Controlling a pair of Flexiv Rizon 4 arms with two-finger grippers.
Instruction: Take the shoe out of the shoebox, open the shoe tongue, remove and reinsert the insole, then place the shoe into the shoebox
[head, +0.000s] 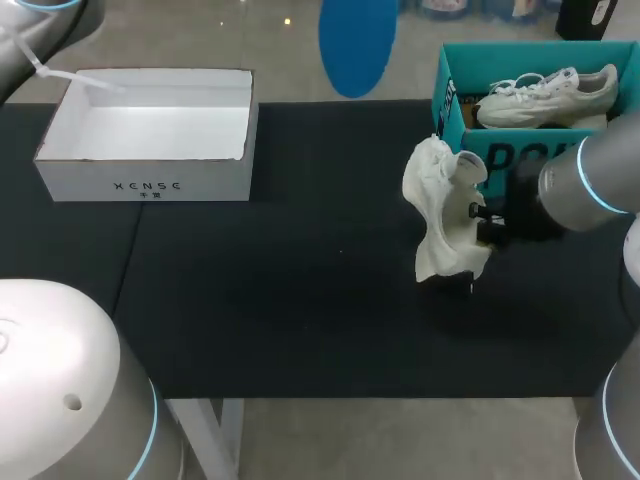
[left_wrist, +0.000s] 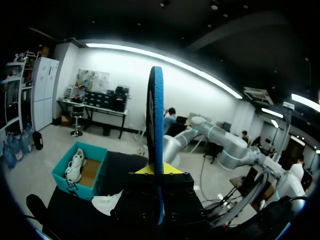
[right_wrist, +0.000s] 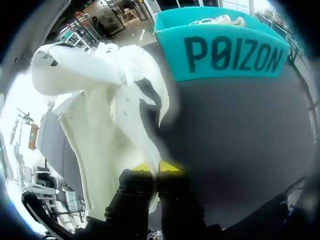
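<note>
Right pincer (right_wrist: 159, 167) grips white shoe (head: 440, 215) by its soft upper | left pincer (left_wrist: 157, 170) pinches blue insole (left_wrist: 155, 125) edge-on | insole likely light, bendy: hold near its end

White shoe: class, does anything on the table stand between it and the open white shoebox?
Nothing visible does. The white shoe, held in the right gripper, and the white shoebox have only bare black table between them. The blue insole, in the left gripper, is raised above the table.
</note>
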